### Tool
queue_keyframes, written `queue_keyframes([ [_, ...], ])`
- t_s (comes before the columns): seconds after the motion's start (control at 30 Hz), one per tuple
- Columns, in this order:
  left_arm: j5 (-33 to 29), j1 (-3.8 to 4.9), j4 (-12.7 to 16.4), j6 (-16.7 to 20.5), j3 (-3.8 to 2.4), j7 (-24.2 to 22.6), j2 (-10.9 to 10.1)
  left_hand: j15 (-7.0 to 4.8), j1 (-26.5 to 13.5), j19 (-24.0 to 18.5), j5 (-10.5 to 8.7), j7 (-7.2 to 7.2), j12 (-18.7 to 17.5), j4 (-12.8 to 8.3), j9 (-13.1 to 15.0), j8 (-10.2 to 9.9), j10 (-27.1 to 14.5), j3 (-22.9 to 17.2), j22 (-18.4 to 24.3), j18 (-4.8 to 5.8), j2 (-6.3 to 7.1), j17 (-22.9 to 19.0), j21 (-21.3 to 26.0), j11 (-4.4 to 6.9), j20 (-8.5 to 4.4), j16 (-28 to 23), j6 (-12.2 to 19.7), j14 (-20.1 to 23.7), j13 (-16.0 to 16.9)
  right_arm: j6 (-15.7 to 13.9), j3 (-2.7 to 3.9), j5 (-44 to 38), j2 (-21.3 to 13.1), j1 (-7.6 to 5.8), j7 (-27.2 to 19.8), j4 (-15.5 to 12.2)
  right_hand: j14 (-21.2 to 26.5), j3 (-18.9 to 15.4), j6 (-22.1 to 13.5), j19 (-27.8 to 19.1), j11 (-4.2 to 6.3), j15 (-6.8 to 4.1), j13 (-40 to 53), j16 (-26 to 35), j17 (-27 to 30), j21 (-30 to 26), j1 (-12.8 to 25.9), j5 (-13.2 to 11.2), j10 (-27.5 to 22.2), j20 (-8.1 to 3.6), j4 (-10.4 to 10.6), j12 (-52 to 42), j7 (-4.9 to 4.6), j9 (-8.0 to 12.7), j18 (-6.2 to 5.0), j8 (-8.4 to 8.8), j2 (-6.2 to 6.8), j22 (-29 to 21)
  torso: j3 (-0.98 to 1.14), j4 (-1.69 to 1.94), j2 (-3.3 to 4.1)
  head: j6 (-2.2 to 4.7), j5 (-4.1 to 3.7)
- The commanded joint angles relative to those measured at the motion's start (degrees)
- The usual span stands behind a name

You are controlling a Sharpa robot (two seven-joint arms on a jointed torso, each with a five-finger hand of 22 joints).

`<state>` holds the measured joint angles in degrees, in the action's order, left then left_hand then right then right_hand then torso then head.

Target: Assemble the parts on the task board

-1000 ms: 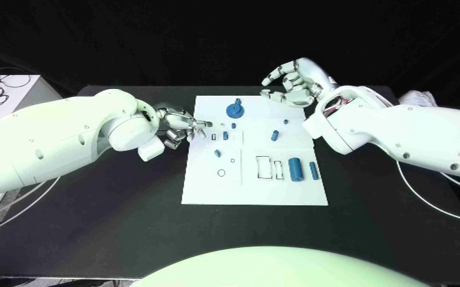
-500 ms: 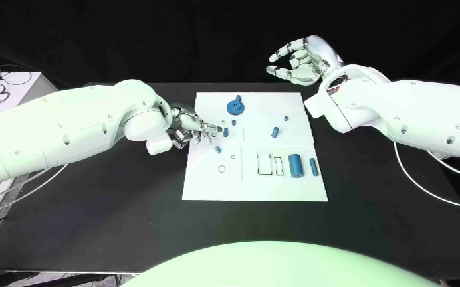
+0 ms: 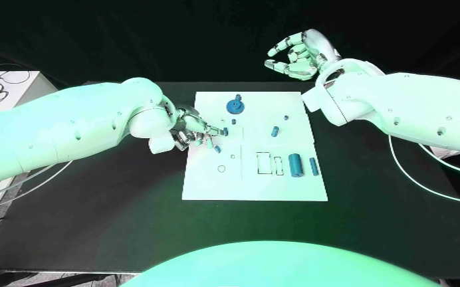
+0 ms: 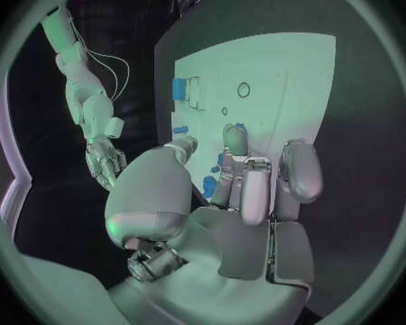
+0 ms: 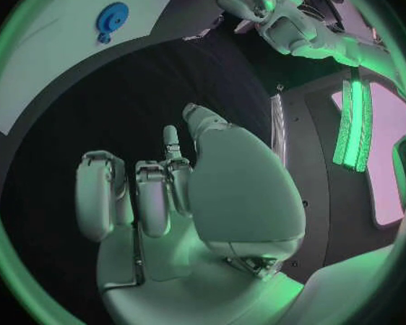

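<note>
A black table [image 3: 115,194] against a dark backdrop carries the white task board [image 3: 251,184] at its centre. Small blue parts sit on it: a round disc [image 3: 234,107] near the far edge and two cylinders [image 3: 295,166] near the right edge. The left hand [image 3: 192,129] hovers over the board's left edge; its wrist view shows the fingertips [image 4: 236,139] above small blue pieces, though whether they pinch one is unclear. The right hand [image 3: 297,54] hovers beyond the table, fingers curled, holding nothing.

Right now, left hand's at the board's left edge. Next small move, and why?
Probably ease the left hand down onto the small blue part beside its fingertips and pinch it. The fingers hang over the task board holding nothing visible, while the right hand is raised beyond the table's far edge.
</note>
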<state>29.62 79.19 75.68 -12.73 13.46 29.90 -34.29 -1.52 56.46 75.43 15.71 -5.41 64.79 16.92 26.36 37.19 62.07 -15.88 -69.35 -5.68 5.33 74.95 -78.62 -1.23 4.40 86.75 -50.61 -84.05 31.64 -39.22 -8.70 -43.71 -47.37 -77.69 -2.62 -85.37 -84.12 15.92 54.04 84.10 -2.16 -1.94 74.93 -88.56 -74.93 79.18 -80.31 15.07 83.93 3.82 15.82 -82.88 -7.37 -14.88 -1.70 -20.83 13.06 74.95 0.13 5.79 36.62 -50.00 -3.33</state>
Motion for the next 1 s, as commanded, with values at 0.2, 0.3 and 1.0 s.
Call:
queue_keyframes([
  [0.2,-0.8,0.19,-1.2,-2.8,0.05,0.5,0.7,-0.67,1.0,0.0,0.63,0.30,0.8,-0.2,0.6,0.6,1.0,-0.2,-0.2,0.86,-1.25,6.1,-0.2,0.13,-0.29,0.0,-0.1,-2.9,1.3,0.1,0.05,0.2,0.5,-0.18,-0.4,0.6,-5.2,-0.2,-0.4,2.8,-0.54,0.48,10.8,0.2,-12.4,-0.4,0.3,-0.2,1.3,0.46,0.3,0.3,-0.07,0.1,-0.41,0.40,0.13,12.1,-0.10,0.06,0.11,0.00,-0.08],
  [0.3,-0.7,0.18,-1.6,-3.5,0.06,0.6,0.9,-0.74,1.8,0.0,0.77,0.39,1.1,-0.3,0.8,0.8,1.3,-0.5,-0.3,0.88,-1.35,6.2,-0.3,0.21,-0.35,0.1,0.0,-2.9,2.0,0.1,0.05,0.2,0.6,-0.21,-0.3,0.7,-5.2,-0.2,-0.4,2.8,-0.54,0.48,10.8,0.2,-12.4,-0.4,0.3,-0.2,1.3,0.46,0.3,0.3,-0.07,0.1,-0.41,0.40,0.13,12.1,-0.06,0.14,0.17,0.00,-0.26],
  [1.0,2.0,-0.22,-4.0,-4.9,0.15,1.0,2.7,-0.80,3.0,-0.1,0.83,0.42,1.4,-0.4,1.2,0.9,1.6,-1.0,-0.3,0.86,-1.33,6.2,-0.3,0.28,-0.42,0.0,0.1,-2.9,2.9,0.4,0.05,-0.1,1.2,-0.24,0.2,1.2,-5.2,0.0,-0.4,2.8,-0.57,0.53,10.8,0.1,-12.5,-0.3,0.2,0.0,1.3,0.51,0.2,0.2,-0.11,0.1,-0.39,0.47,0.01,12.1,-0.06,0.30,0.31,0.00,-0.50],
])
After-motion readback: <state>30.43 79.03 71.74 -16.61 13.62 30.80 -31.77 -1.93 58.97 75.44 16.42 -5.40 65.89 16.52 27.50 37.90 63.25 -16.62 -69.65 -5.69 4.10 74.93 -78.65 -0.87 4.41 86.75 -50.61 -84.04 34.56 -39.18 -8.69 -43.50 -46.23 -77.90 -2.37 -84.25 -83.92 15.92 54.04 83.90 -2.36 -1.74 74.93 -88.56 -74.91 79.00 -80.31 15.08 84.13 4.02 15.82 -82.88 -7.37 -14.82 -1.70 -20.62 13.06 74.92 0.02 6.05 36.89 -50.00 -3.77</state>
